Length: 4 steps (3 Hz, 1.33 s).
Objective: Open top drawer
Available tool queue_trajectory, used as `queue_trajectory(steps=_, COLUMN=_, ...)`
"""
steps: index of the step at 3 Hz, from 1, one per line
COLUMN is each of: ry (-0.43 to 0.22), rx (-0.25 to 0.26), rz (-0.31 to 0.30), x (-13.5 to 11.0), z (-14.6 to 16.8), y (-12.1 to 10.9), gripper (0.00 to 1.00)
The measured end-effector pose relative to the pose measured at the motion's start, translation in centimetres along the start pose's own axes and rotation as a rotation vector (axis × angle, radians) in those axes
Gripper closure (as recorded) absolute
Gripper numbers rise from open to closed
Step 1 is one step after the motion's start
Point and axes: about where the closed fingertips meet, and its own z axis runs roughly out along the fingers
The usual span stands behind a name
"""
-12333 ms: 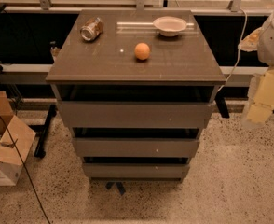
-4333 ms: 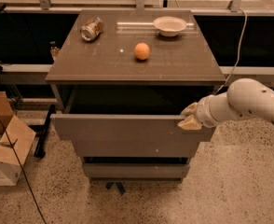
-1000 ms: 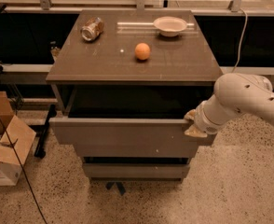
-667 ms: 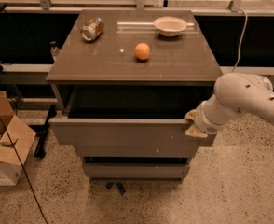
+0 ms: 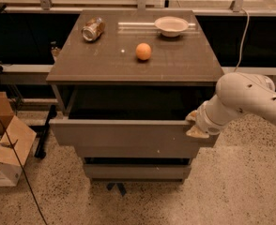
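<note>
The top drawer of the grey-brown cabinet stands pulled out toward me, its flat handleless front well forward of the cabinet top and its dark inside showing. My gripper sits at the right end of the drawer front, against its top edge, on the end of my white arm. The two lower drawer fronts sit below, further back.
On the cabinet top lie a tipped can, an orange and a white bowl. A cardboard box stands on the floor at left. A black cable runs across the floor at left. A railing and dark panels run behind.
Since the earliest frame the top drawer has come out from closed to wide open. Over the last second the drawer and my gripper have barely moved.
</note>
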Motion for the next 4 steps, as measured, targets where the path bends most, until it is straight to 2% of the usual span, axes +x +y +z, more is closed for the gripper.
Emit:
queue_trajectory(steps=2, ry=0.0, rx=0.0, rz=0.0, x=0.0, z=0.0, y=0.0, gripper=0.11)
queue_trajectory(steps=3, ry=0.007, rx=-0.008, rz=-0.044, x=-1.2, z=0.2, y=-0.5, gripper=0.0)
queue_trajectory(steps=4, ry=0.004, rx=-0.031, rz=-0.079, x=-2.3, z=1.0, y=-1.1, gripper=0.0)
